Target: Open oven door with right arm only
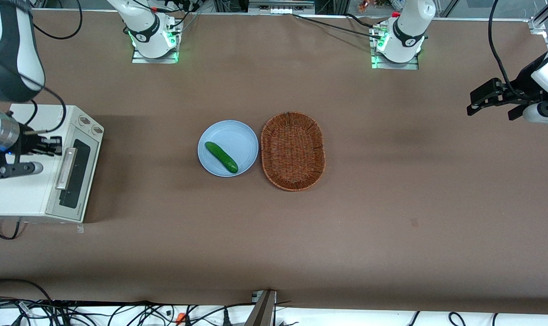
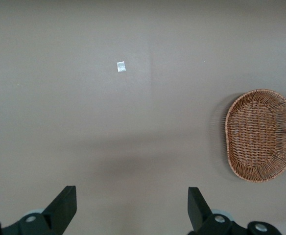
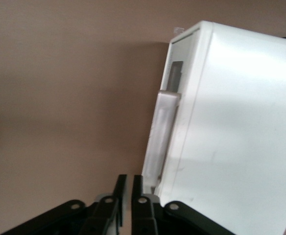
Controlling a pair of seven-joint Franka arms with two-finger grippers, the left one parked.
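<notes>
The cream-white toaster oven (image 1: pixel 25 190) stands at the working arm's end of the table. Its oven door (image 1: pixel 77 174), with dark window and silver bar handle (image 1: pixel 67 168), is closed against the body. My right arm's gripper (image 1: pixel 55 147) hovers over the oven's top edge, close to the handle end farther from the front camera. In the right wrist view the gripper (image 3: pixel 129 183) has its fingers pressed almost together and empty, just beside the handle (image 3: pixel 163 137) and the door's edge (image 3: pixel 182 98).
The two-knob control strip (image 1: pixel 89 125) sits beside the door, farther from the front camera. A light blue plate (image 1: pixel 240 136) with a cucumber (image 1: pixel 221 157) and a wicker basket (image 1: pixel 293 151), also in the left wrist view (image 2: pixel 258 134), lie mid-table.
</notes>
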